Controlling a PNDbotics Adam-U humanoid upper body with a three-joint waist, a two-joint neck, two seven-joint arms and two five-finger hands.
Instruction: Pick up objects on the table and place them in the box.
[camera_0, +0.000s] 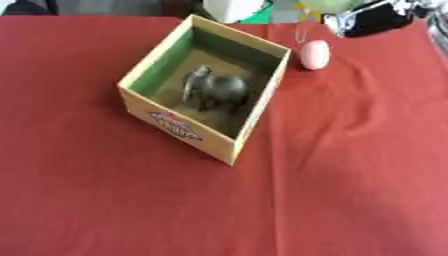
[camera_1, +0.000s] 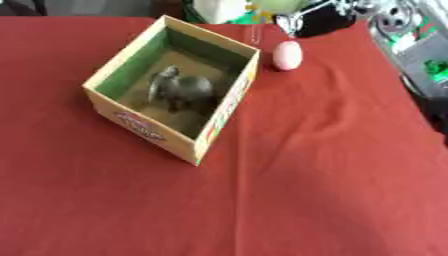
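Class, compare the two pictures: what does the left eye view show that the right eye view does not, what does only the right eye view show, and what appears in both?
Only the left eye view: more bare red cloth to the left of the box.

Only the right eye view: more of the robot's grey and black arm over the cloth, and green patches there, too unclear to name.

Both: the open yellow cardboard box with a grey object inside, a pink egg-shaped object on the cloth to the box's far right, apart from it, and clutter at the far edge. Part of the robot's arm shows in both.
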